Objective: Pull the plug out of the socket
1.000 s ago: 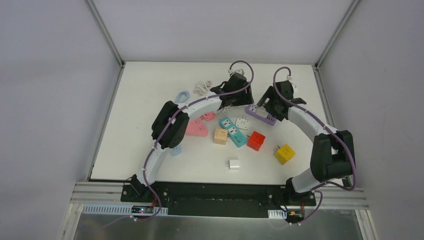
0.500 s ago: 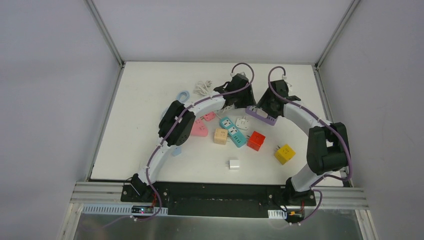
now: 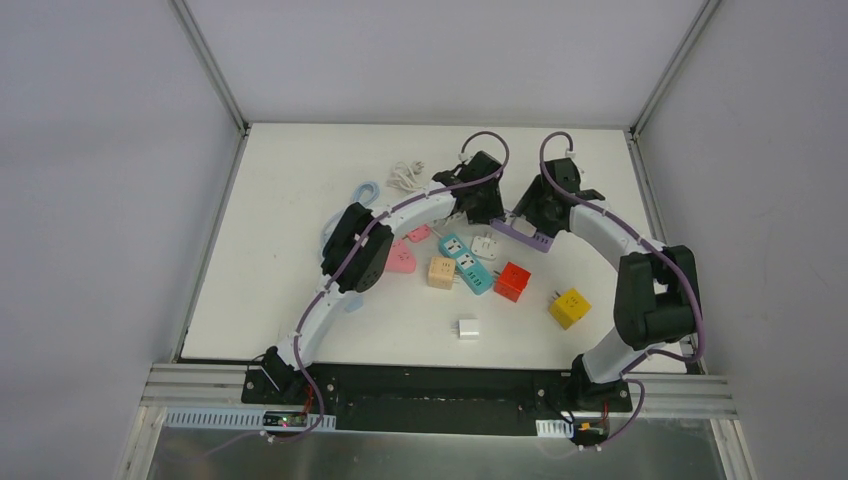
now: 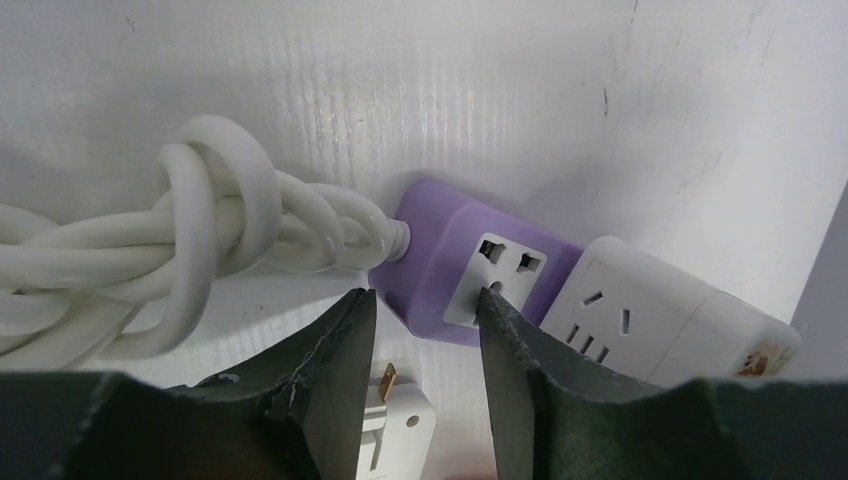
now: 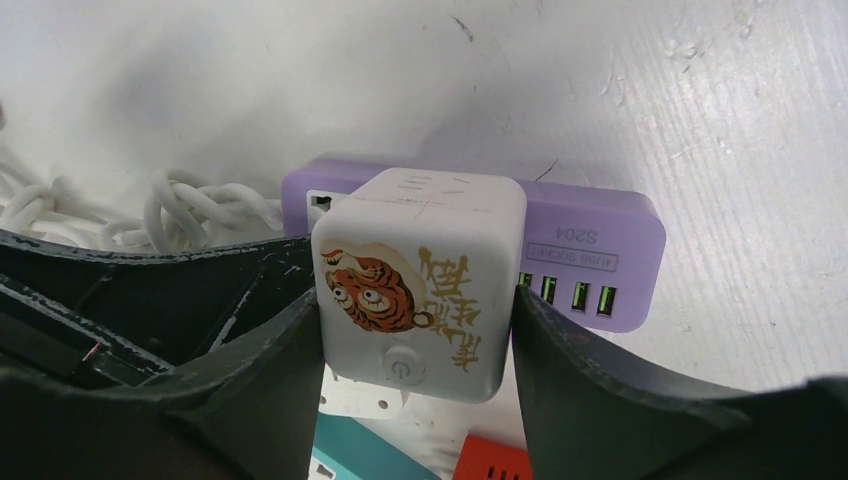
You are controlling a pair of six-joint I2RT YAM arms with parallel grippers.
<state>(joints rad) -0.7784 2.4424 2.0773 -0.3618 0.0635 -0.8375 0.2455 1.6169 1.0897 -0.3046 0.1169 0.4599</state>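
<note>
The plug (image 5: 415, 285) has just been clamped by the right gripper (image 5: 410, 300), and the socket (image 4: 440, 260) is straddled at its nine o'clock by the left gripper (image 4: 425, 300), grip unclear, so the pull can't be started yet.

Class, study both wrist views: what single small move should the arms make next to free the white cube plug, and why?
Probably close the left gripper firmly on the cable end of the purple power strip. The right gripper pinches the white tiger-print cube plug on both sides, but the left fingers straddle the strip without clearly clamping it, so a pull might drag it along.
</note>
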